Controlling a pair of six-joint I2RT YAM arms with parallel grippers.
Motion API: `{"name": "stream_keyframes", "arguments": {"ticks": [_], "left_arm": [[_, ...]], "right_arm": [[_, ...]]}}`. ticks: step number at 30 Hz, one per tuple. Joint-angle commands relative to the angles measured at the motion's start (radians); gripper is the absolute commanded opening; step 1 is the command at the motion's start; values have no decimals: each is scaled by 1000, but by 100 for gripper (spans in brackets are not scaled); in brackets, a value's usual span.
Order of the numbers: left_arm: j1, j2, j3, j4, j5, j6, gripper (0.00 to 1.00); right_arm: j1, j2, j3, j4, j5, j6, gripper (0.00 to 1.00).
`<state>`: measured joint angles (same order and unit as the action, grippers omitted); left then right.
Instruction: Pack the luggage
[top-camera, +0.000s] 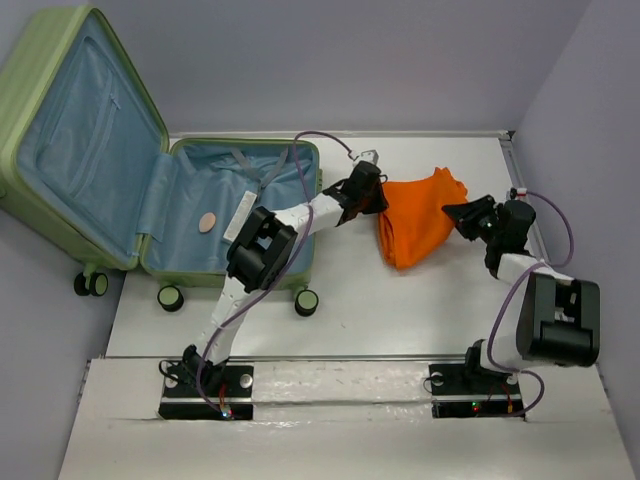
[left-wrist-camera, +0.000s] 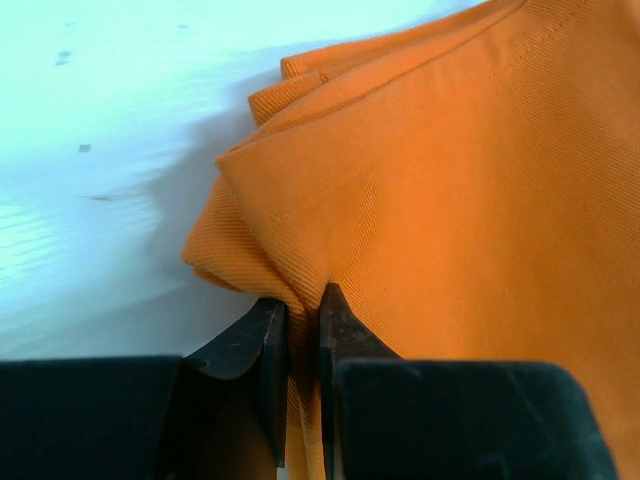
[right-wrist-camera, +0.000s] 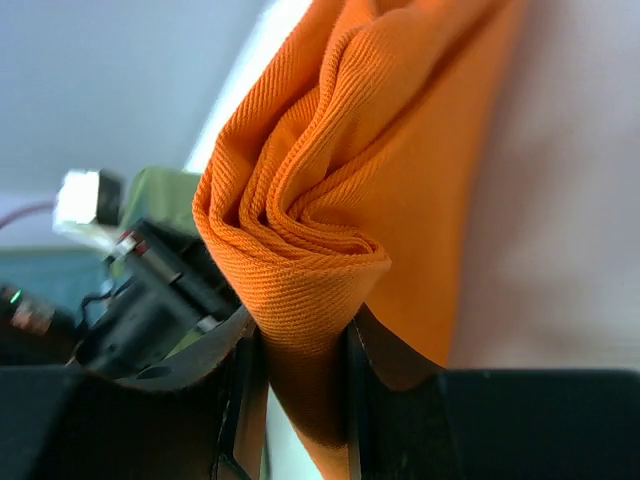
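The luggage (top-camera: 80, 140), one light olive-green hard-shell case, lies wide open on the left of the white surface (top-camera: 400, 310). Its base half rests flat on the surface with the pale blue lining facing up. Its lid half leans out to the left, past the surface's edge. The long axis runs near to far, with the black-and-green wheels (top-camera: 170, 297) at the near end, toward the arm bases.

Inside the base half lie grey straps, one white tag (top-camera: 245, 208) and one small round tan disc (top-camera: 207, 222). The left arm reaches across above this half.

Just right of the luggage, one folded orange cloth (top-camera: 415, 225) lies outside the case, stretched between the two pincers. The left pincer (top-camera: 378, 203) is nearly closed, pinching a fold at the cloth's left edge (left-wrist-camera: 303, 310). The right pincer (top-camera: 452, 212) is clamped on a bunched fold at the cloth's right end (right-wrist-camera: 300, 340), with fabric filling the gap between its fingers (right-wrist-camera: 375, 350).
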<state>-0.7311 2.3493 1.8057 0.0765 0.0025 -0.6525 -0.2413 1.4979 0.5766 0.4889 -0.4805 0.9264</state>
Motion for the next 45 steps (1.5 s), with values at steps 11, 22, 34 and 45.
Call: {"name": "stream_keyframes", "arguments": {"ticks": [11, 22, 34, 45], "left_arm": [[209, -450, 186, -162, 76, 76, 6], [712, -693, -80, -269, 82, 123, 6], [633, -921, -109, -408, -272, 300, 99], [550, -1476, -416, -606, -697, 297, 80]], "right_arm": [[450, -147, 403, -110, 43, -44, 7], [856, 266, 784, -154, 115, -55, 9], [1034, 593, 1218, -681, 224, -349, 100], [1034, 342, 1137, -705, 269, -451, 100]]}}
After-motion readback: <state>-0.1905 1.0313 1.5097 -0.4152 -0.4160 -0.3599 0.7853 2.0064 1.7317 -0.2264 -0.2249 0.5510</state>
